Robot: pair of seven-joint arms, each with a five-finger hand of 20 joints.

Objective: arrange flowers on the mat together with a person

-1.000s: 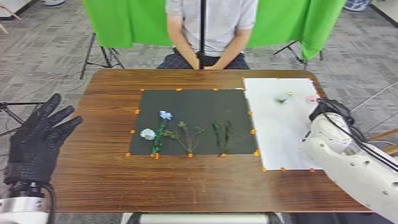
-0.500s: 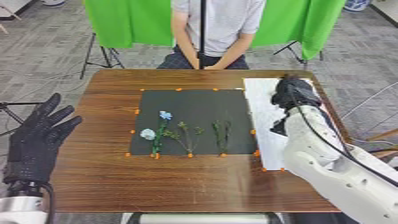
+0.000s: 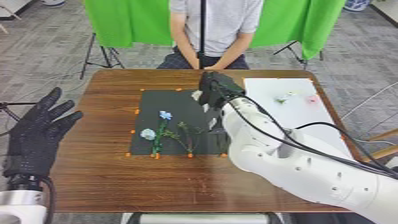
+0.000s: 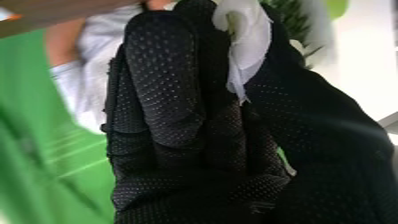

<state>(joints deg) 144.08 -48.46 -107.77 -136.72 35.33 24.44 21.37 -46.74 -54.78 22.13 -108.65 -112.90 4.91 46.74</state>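
Head view: brown wooden surface (image 3: 98,175) on grey floor (image 3: 40,57). Bright green cloth (image 3: 129,25) hung beyond far edge; dark upright pole (image 3: 202,30) in the middle. Black tripod legs (image 3: 104,59) below cloth, left side. Blue-and-white pot (image 3: 356,5), upper right corner. Pale wooden legs (image 3: 386,152) at right edge. Right wrist view: same green cloth.

Room to pass lies left of the dark mat (image 3: 160,105), while the right arm (image 3: 274,162) blocks its right side

Right hand (image 3: 217,86) black, dotted; mat (image 3: 169,101) charcoal; flower (image 3: 165,115) blue; table (image 3: 107,180) brown.
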